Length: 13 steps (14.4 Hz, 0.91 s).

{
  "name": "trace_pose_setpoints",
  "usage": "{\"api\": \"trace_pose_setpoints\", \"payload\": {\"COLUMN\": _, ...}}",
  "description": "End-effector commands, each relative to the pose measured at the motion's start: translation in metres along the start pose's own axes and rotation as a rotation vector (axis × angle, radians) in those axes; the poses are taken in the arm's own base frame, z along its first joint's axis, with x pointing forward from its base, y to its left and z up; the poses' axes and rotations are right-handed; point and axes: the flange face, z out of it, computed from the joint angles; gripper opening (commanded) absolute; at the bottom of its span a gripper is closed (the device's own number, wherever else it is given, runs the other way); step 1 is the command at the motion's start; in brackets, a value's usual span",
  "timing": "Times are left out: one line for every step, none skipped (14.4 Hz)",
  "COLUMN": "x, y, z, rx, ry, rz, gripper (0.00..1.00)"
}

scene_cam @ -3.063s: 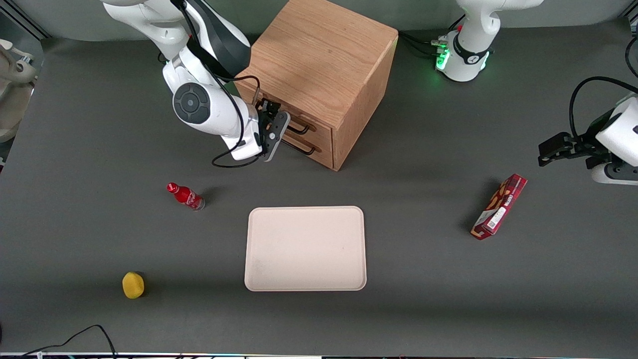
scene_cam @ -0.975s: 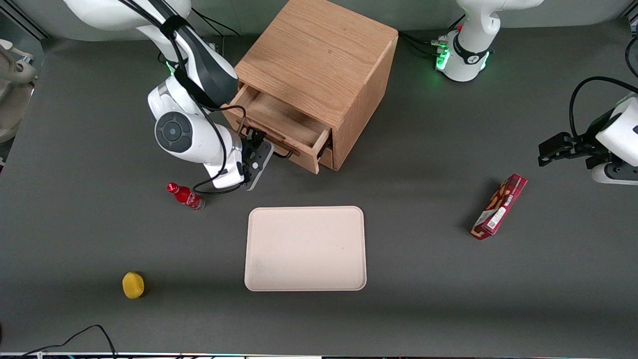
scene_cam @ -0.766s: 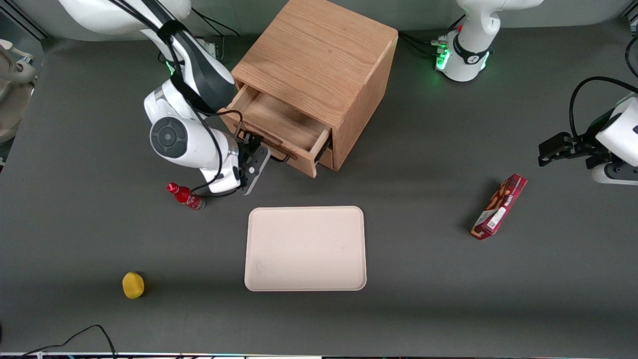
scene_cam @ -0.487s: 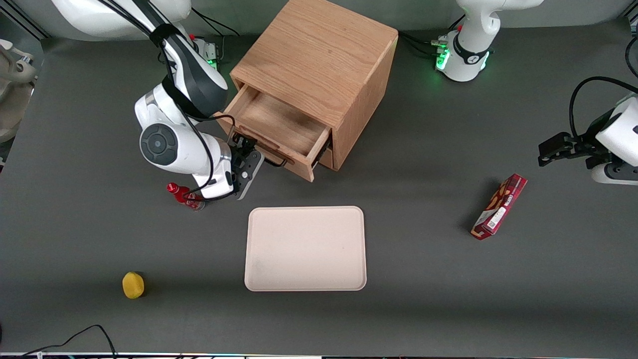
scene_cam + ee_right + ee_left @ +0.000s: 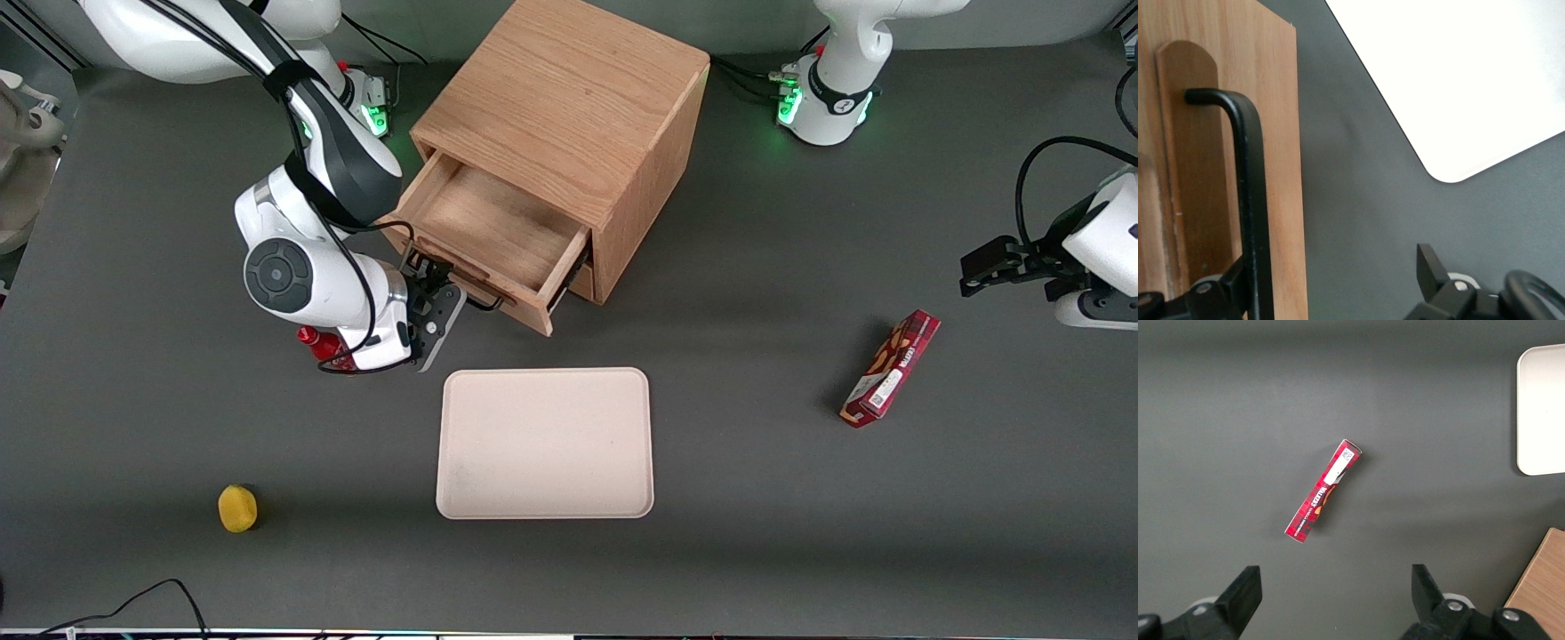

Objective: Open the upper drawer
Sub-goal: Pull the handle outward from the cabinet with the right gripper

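The upper drawer [image 5: 489, 227] of the wooden cabinet [image 5: 569, 98] stands pulled far out, and its bare wooden inside shows. Its black wire handle [image 5: 476, 300] runs along the drawer front, close up in the right wrist view [image 5: 1248, 200]. My gripper [image 5: 436, 300] is in front of the drawer at the handle. In the right wrist view the gripper [image 5: 1331, 283] is open, with its fingers wide apart. One finger [image 5: 1231, 287] lies against the handle bar and the other [image 5: 1428, 263] hangs over bare table. Only a corner of the bottom drawer [image 5: 582, 280] shows under the upper one.
A beige tray [image 5: 544, 443] lies nearer the front camera than the cabinet, and its corner shows in the right wrist view [image 5: 1471, 73]. A red bottle [image 5: 311, 338] is partly hidden under my arm. A yellow object [image 5: 237, 508] sits near the front edge. A red box [image 5: 891, 368] lies toward the parked arm's end.
The upper drawer, shut 3.1 s ago, has slid steadily farther out of the cabinet. My gripper has moved with its handle toward the front camera, and my arm now covers part of the red bottle.
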Motion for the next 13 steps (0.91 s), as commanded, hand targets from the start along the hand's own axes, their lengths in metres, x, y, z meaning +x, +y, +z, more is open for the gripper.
{"api": "trace_pose_setpoints", "payload": {"x": 0.004, "y": 0.018, "z": -0.009, "rx": -0.005, "ry": -0.025, "rz": -0.020, "gripper": 1.00}}
{"api": "trace_pose_setpoints", "payload": {"x": 0.003, "y": 0.022, "z": -0.012, "rx": -0.007, "ry": -0.027, "rz": -0.016, "gripper": 1.00}}
{"api": "trace_pose_setpoints", "payload": {"x": 0.001, "y": 0.025, "z": -0.015, "rx": -0.013, "ry": -0.032, "rz": -0.020, "gripper": 1.00}}
{"api": "trace_pose_setpoints", "payload": {"x": 0.001, "y": 0.026, "z": -0.016, "rx": -0.012, "ry": -0.034, "rz": -0.037, "gripper": 1.00}}
{"api": "trace_pose_setpoints", "payload": {"x": 0.000, "y": 0.028, "z": -0.017, "rx": -0.013, "ry": -0.033, "rz": -0.043, "gripper": 1.00}}
{"api": "trace_pose_setpoints", "payload": {"x": -0.003, "y": 0.033, "z": -0.020, "rx": -0.017, "ry": -0.030, "rz": -0.034, "gripper": 1.00}}
{"api": "trace_pose_setpoints", "payload": {"x": -0.004, "y": 0.035, "z": -0.021, "rx": -0.020, "ry": -0.029, "rz": -0.032, "gripper": 1.00}}
{"api": "trace_pose_setpoints", "payload": {"x": -0.004, "y": 0.036, "z": -0.021, "rx": -0.021, "ry": -0.030, "rz": -0.037, "gripper": 1.00}}
{"api": "trace_pose_setpoints", "payload": {"x": -0.003, "y": 0.038, "z": -0.020, "rx": -0.019, "ry": -0.030, "rz": -0.043, "gripper": 1.00}}
{"api": "trace_pose_setpoints", "payload": {"x": -0.005, "y": 0.042, "z": -0.022, "rx": -0.022, "ry": -0.027, "rz": -0.040, "gripper": 1.00}}
{"api": "trace_pose_setpoints", "payload": {"x": -0.005, "y": 0.045, "z": -0.024, "rx": -0.026, "ry": -0.022, "rz": -0.050, "gripper": 1.00}}
{"api": "trace_pose_setpoints", "payload": {"x": -0.006, "y": 0.046, "z": -0.024, "rx": -0.025, "ry": -0.025, "rz": -0.059, "gripper": 1.00}}
{"api": "trace_pose_setpoints", "payload": {"x": -0.006, "y": 0.047, "z": -0.026, "rx": -0.025, "ry": -0.028, "rz": -0.062, "gripper": 1.00}}
